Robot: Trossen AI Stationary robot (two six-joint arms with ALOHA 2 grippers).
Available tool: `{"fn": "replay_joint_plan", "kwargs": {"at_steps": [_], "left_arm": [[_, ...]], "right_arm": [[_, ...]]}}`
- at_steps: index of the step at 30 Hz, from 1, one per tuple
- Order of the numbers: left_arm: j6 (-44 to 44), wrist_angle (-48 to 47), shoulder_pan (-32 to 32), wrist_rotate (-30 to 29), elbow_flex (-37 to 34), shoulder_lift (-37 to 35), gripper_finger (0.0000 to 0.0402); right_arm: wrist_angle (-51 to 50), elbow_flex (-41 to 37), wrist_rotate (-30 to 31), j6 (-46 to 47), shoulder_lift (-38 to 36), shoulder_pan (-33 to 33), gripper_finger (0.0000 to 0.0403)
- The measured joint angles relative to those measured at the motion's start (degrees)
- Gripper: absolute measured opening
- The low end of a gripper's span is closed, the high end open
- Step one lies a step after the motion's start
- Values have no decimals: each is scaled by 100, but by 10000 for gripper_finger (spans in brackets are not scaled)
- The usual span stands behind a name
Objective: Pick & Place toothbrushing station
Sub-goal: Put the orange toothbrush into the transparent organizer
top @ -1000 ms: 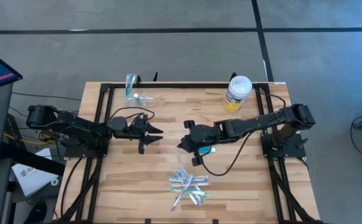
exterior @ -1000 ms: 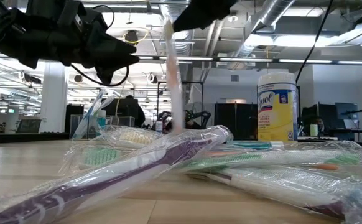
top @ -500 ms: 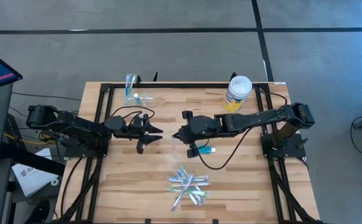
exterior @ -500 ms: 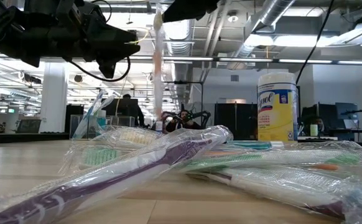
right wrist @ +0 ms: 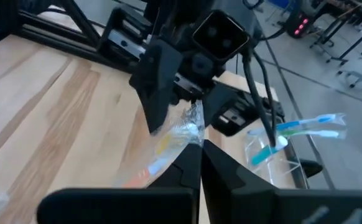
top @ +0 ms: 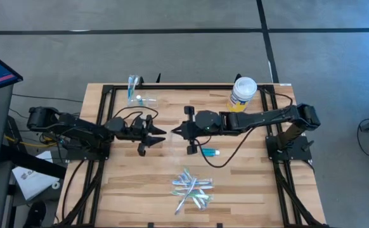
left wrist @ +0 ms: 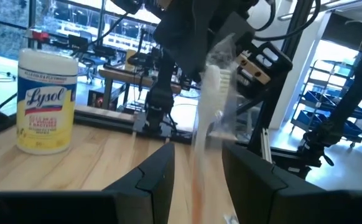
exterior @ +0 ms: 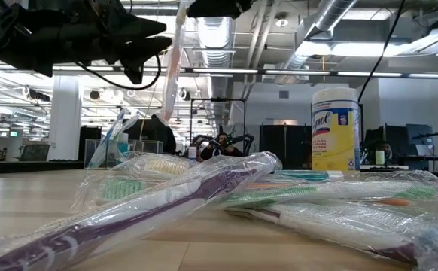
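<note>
A white toothbrush in a clear wrapper (exterior: 171, 75) hangs in the air over the table's middle, with my right gripper (top: 179, 132) shut on its top. My left gripper (top: 156, 135) stands open just to its left, pointing at it. In the left wrist view the brush (left wrist: 207, 118) shows between my left fingers, apart from both. A clear cup holding blue toothbrushes (top: 135, 95) stands at the far left. A small teal tube (top: 210, 152) lies on the table under my right arm. A pile of wrapped toothbrushes (top: 191, 189) lies near the front edge. My right gripper pinches the wrapper's upper end (right wrist: 191, 129) between its two shut fingers. It comes from the table's right, slanting a little downward. The brush hangs below the fingers, tilted, and is clear of the table.
A white-lidded Lysol jar with a yellow label (top: 242, 95) stands at the far right. Black frame rails (top: 102, 120) run along the table's left and right sides. Bare wood lies between the cup and the jar.
My right gripper has carried the wrapped brush up and toward the table's far left, close to my left gripper. The brush now hangs more tilted. The teal tube, which the arm partly covered before, shows on the table.
</note>
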Motion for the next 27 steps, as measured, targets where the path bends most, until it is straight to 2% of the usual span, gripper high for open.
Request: {"fn": "replay_joint_plan", "kwargs": {"at_steps": [9,15,22,27], "left_arm": [[129,-5,0,11,284,411,129],[131,10,-2,218,442,726,129],[133,49,0,227,501,800,129],[151,106,0,207,501,772,106]], "right_arm": [[32,0,-15,-12,0,-42,0],[30,0,-15,-8,0,-159,0],[32,0,-15,-8,0,-168,0],[34,0,-15,-6,0,-168,0]]}}
